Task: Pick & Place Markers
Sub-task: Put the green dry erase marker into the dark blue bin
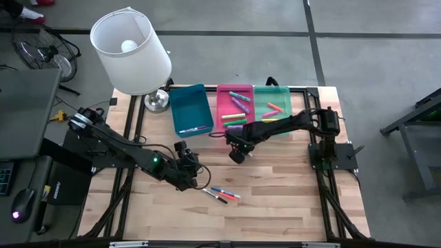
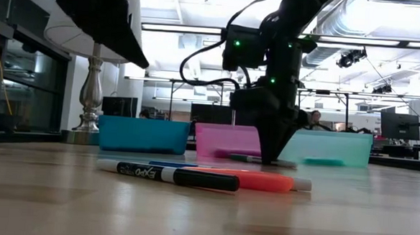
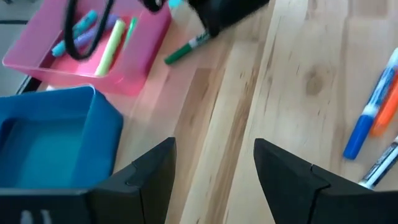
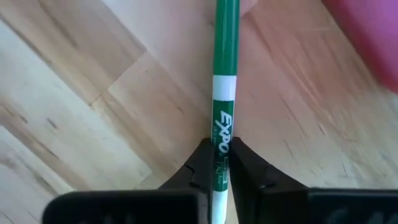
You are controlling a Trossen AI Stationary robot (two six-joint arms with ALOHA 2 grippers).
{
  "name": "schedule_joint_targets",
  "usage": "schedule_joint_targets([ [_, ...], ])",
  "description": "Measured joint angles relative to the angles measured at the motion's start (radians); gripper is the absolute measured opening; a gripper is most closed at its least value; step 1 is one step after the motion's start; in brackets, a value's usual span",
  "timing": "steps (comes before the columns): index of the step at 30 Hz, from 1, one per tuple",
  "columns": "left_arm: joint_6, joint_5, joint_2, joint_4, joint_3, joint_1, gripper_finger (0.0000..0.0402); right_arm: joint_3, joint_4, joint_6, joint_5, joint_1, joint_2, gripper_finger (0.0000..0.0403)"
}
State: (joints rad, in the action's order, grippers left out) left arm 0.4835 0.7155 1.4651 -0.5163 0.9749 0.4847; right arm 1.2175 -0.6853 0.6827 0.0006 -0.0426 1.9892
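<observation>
Two hands: both are working over the desk.
Right hand: is pinching a green marker between its fingers, low over the desk just in front of the pink tray.
Left hand: is hovering with jaws wide, holding nothing, near the loose markers.
Loose markers: a black marker, an orange marker and a blue marker are lying together on the desk.
Sorted markers: several are lying in the pink tray and the green tray; the blue tray is holding little.
Risk: the grip is sitting towards one end of the green marker, so it is likely tilting or slipping when lifting.
Risk: the tray wall is standing close, so a low carry is likely catching it.
</observation>
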Motion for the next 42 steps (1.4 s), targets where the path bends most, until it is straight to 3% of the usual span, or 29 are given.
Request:
schedule_joint_targets([
  [12,0.042,0.01,0.065,-0.001,-0.001,0.0,0.0209,0.002,-0.084,-0.121,0.018,0.043,-0.009,0.0019],
  [18,0.051,0.026,0.112,0.033,-0.001,0.0,0.0209,-0.013,-0.139,-0.161,0.036,0.05,-0.09,0.0019],
  [26,0.035,0.058,0.124,0.115,-0.001,-0.001,0.0209,-0.01,-0.163,-0.19,0.176,0.099,-0.227,0.0019],
  [35,-0.213,0.134,0.123,0.435,-0.001,-0.019,0.0209,-0.006,-0.12,-0.198,0.335,0.19,-0.375,0.0019],
  [42,-0.41,-0.02,0.124,0.723,-0.001,-0.143,0.0209,-0.005,-0.101,-0.217,0.486,0.304,-0.509,0.0018],
])
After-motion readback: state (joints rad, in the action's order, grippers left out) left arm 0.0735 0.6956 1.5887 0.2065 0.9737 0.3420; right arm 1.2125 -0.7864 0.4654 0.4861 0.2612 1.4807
